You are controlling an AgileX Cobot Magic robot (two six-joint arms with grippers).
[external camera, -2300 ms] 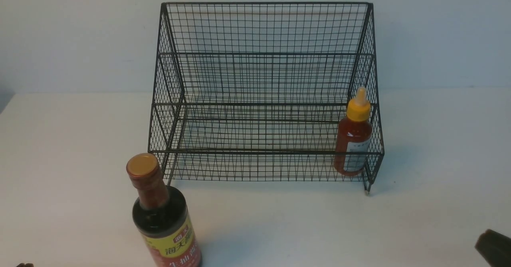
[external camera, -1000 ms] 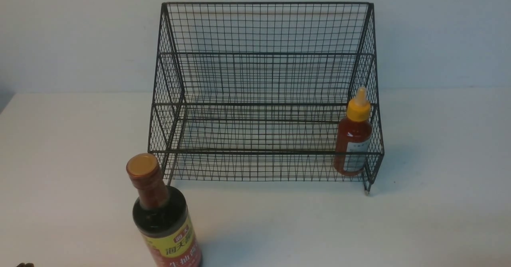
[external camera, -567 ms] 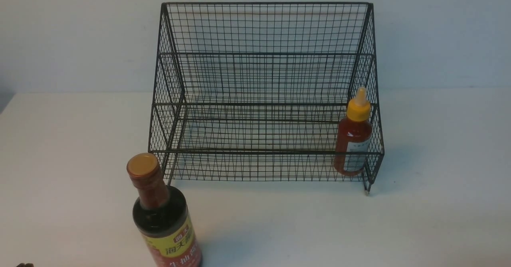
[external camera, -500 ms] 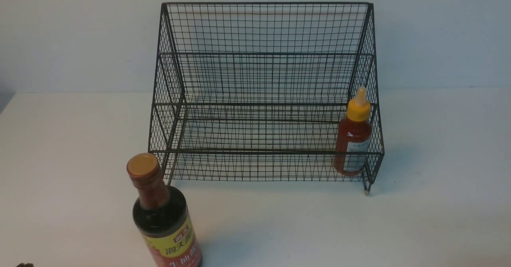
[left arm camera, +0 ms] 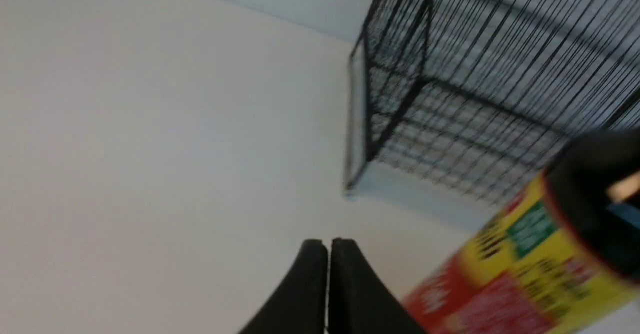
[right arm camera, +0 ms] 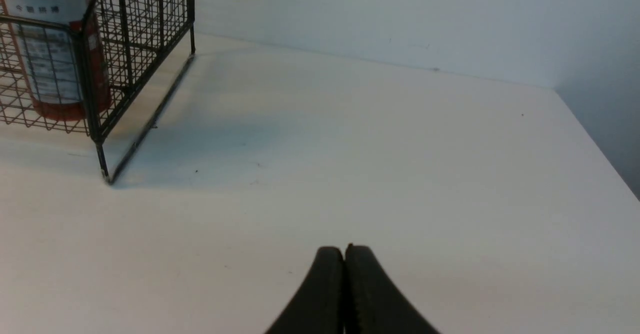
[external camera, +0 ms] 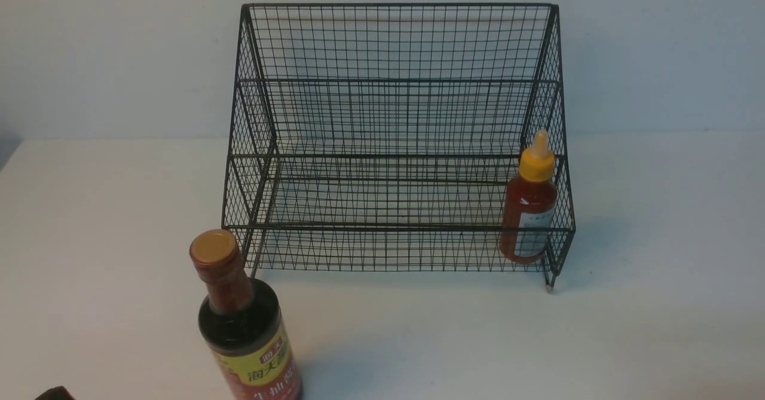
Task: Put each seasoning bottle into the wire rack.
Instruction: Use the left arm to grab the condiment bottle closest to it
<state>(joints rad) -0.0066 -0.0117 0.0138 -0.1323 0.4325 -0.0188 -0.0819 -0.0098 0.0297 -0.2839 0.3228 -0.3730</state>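
Bg only: white matte table [external camera: 89,238] spans the front view, far edge meeting a pale grey-blue wall [external camera: 119,47] in a straight horiz seam. Wall is plain. Table's far-left corner shows in front view w/ a dark gap beside it. Right wrist view: table's right edge runs diag, darker grey area beyond it; a few tiny dark specks [right arm camera: 196,171] on the surface, plus a soft grey shadow [right arm camera: 210,139]. Left wrist view is blurred, table + wall read only as pale areas.
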